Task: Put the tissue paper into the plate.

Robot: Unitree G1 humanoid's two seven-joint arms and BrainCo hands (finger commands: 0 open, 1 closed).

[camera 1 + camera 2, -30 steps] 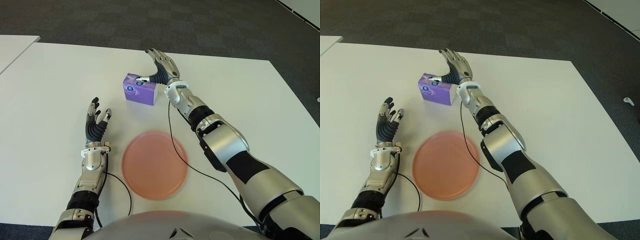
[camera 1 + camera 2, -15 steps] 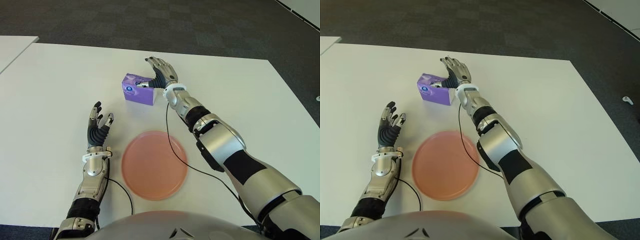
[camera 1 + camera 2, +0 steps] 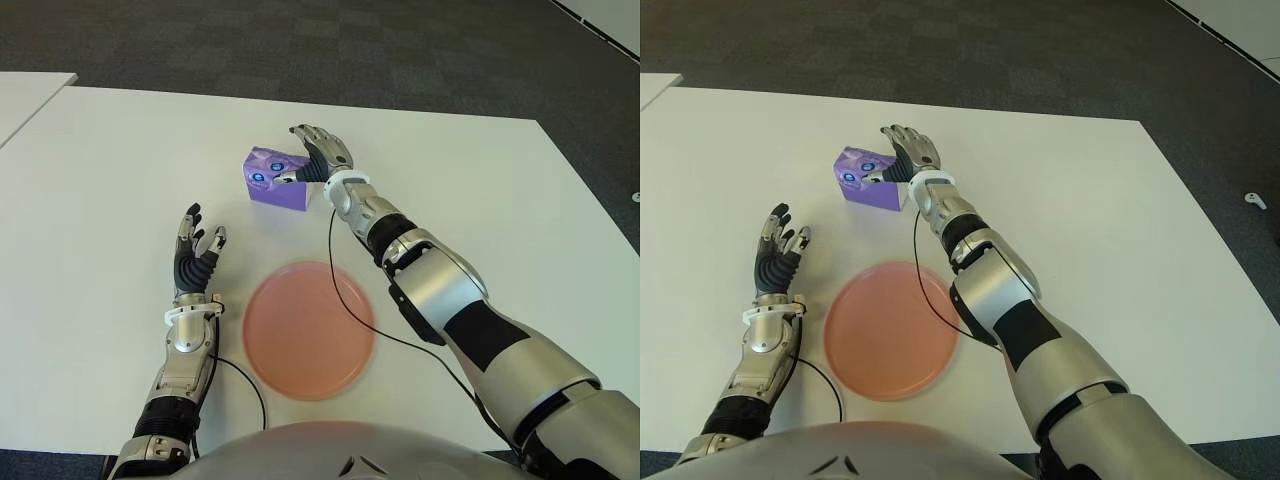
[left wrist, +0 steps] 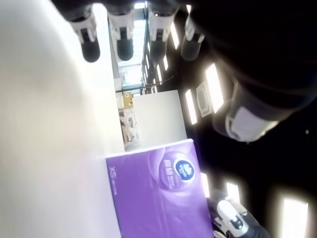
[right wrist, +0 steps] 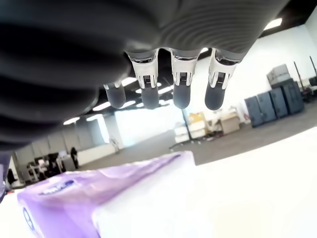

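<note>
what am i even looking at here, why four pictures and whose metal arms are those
These are the two arms of a humanoid robot, seen by its own cameras. The two wide pictures come from the two eyes of a camera on its head, looking down at a white table. The two close-ups come from cameras on its wrists.

On the table lie a purple tissue pack and, nearer the robot, a pink plate. The right hand is at the pack's right side, fingers open beyond its far right corner and thumb against its near side, though a firm grip cannot be seen. The left hand shows left of the plate, fingers spread, holding nothing.
</note>
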